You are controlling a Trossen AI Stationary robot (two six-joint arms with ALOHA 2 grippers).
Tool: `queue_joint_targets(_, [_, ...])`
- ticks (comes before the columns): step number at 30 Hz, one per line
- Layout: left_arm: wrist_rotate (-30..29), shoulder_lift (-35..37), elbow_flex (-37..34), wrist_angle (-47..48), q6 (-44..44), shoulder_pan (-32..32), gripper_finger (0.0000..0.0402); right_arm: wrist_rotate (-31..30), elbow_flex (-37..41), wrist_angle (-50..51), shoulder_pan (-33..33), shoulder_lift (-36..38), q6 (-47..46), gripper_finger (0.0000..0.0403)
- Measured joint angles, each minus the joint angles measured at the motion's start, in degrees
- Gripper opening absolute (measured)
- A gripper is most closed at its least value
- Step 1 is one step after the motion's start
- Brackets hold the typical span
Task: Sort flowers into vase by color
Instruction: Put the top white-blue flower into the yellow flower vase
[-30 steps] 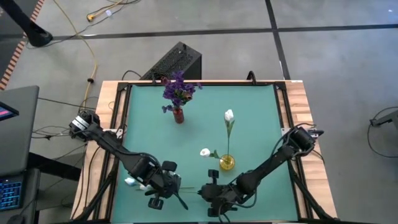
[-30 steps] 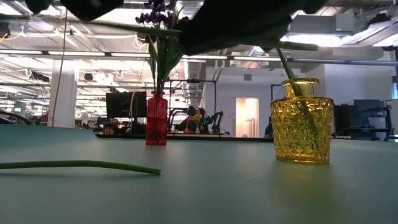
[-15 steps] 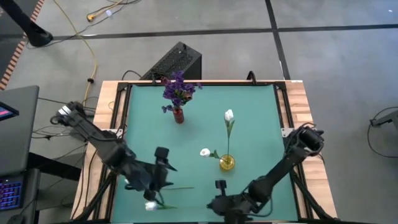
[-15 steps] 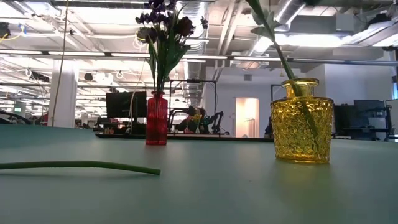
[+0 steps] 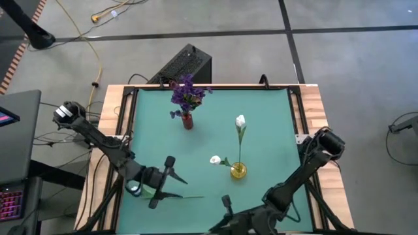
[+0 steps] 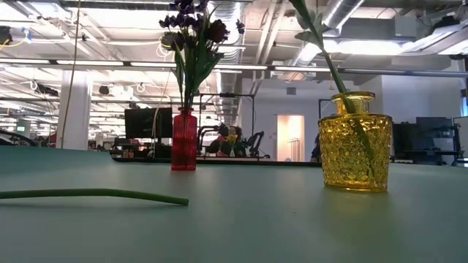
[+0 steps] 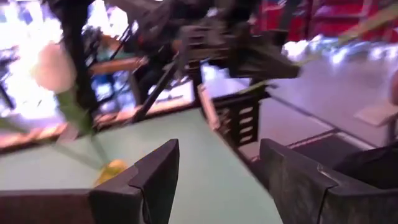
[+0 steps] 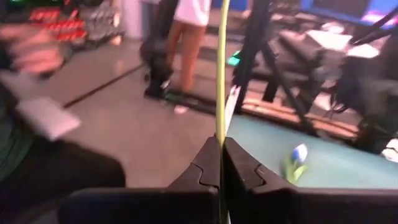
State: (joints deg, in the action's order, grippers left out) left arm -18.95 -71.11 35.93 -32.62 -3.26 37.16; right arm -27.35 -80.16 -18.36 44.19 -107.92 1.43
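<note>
At the near edge of the counter [image 5: 274,124], the right gripper [image 8: 221,163] clenches a thin green stem [image 8: 221,68], probably to carry it to a vase. The left gripper [image 7: 217,177], jaws released, hovers over another stem [image 5: 177,195] lying flat.

Green table [image 5: 274,124], red vase [image 5: 187,121], yellow vase [image 5: 238,171], stem [image 6: 95,194]

beyond my green table [image 5: 274,124] a black case [image 5: 186,64] sits on the grey floor, a yellow cable [image 5: 96,62] trailing near it. a laptop [image 5: 14,196] glows at far left.
</note>
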Motion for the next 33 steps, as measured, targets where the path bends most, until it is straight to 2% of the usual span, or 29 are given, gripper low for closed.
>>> queue_joint_targets(3, [3.04,-3.33,-1.43,-9.20,-2.89,0.73,0.0213,-2.86,0.00,-2.69,-1.55,-0.02,0.25,0.0029])
queue_joint_targets(6, [3.39,-8.15,-1.22,-16.37,-5.83,1.83,0.0213,-5.65,0.37,-5.35,-3.03,-0.04,0.59,0.0027])
queue_joint_targets(9, [0.32,-13.01,-0.37,-23.30,-7.97,2.30,0.0213,-5.83,1.69,-8.75,-4.66,-0.07,0.55,0.0027])
queue_joint_targets(14, [-2.46,-17.51,0.28,-34.57,-10.49,2.28,0.0213,-5.88,2.47,-8.63,-5.76,-0.13,-0.35,0.0029])
queue_joint_targets(23, [1.27,-17.61,0.23,-42.38,-15.62,2.98,0.0212,-11.90,2.47,-8.66,-5.80,-0.13,0.29,0.0028])
queue_joint_targets(33, [2.55,-17.61,0.23,-47.33,-16.29,3.33,0.0204,-12.28,2.47,-8.67,-6.48,-0.15,0.42,0.0028])
